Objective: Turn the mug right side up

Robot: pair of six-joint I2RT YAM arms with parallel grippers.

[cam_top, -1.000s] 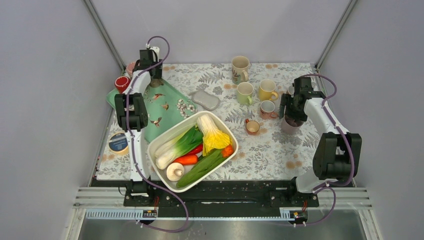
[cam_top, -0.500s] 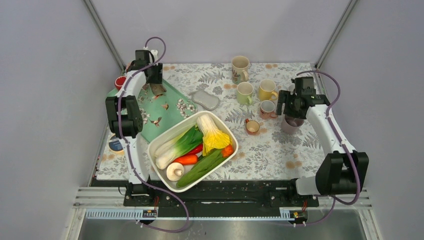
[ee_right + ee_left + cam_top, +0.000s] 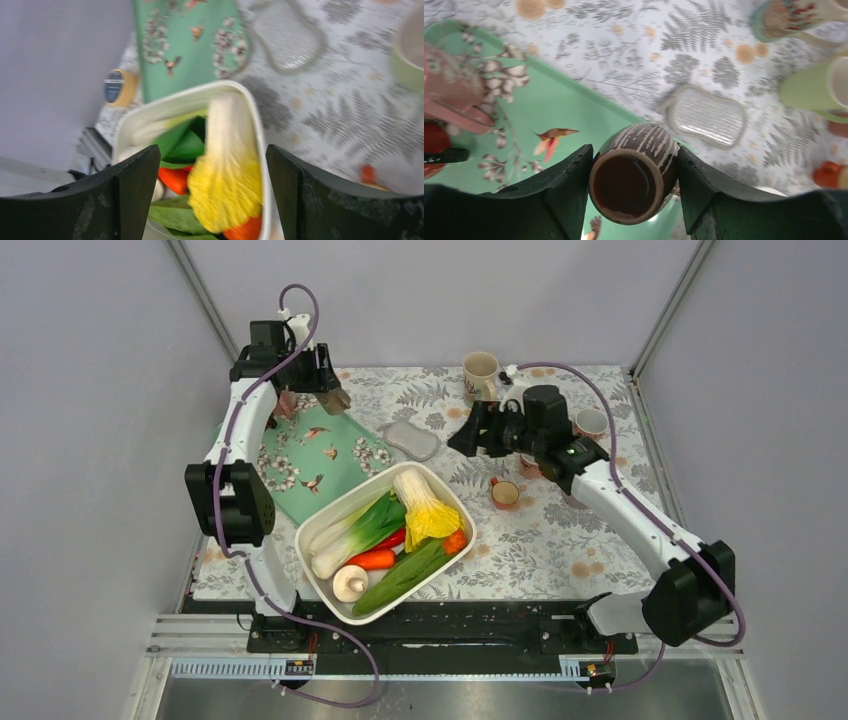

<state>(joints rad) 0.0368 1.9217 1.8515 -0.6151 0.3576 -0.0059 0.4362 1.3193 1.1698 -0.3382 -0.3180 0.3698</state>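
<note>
Nearest to us, low in the middle of the top view, we see a white tub (image 3: pixel 471 522) full of vegetables, and to its upper left a green tray (image 3: pixel 300 485) with a bird pattern. Just right of the tub sits a small orange cup (image 3: pixel 504 493). Above centre, the right gripper (image 3: pixel 210 150) hangs in the air over the patterned table (image 3: pixel 560 540), its jaws wide with nothing between them. Left of it a grey pad (image 3: pixel 410 440) lies flat, and a cream cup (image 3: pixel 480 375) stands at the far edge. In the upper left, the left gripper (image 3: pixel 634 150) holds the brown striped mug (image 3: pixel 631 180) by its sides, raised over the tray's far corner; a dark round end faces the wrist camera, and we cannot tell which way up it is
</note>
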